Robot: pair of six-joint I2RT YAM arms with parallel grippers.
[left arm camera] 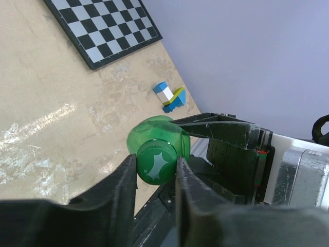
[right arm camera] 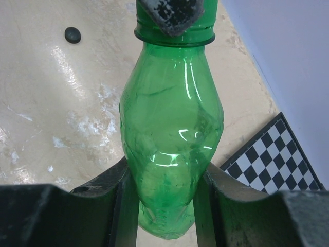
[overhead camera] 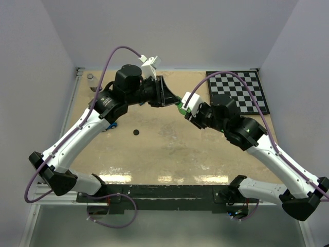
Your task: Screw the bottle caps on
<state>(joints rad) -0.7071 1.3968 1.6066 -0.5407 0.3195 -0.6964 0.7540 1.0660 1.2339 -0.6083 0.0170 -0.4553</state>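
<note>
Left fingers (left arm camera: 125, 181) tight around green cap (left arm camera: 156, 163)

Your right gripper (right arm camera: 165, 188) is clamped on the green bottle (right arm camera: 169, 118), one dark finger (right arm camera: 121, 198) pressed to each side of its lower body. The bottle's neck points toward the camera, and its neck ring sits at the top edge of the view. Just past that ring, a dark scuffed fingertip (right arm camera: 169, 14) covers most of the green cap (right arm camera: 208, 9), so you can't see how the cap sits on the threads. To the upper left of the bottle, well apart from it, the black cap (right arm camera: 72, 34) lies flat on the tan table (right arm camera: 46, 113). To the bottle's lower right, a checkerboard (right arm camera: 272, 159) lies on the table near the pale wall (right arm camera: 288, 51).
</note>
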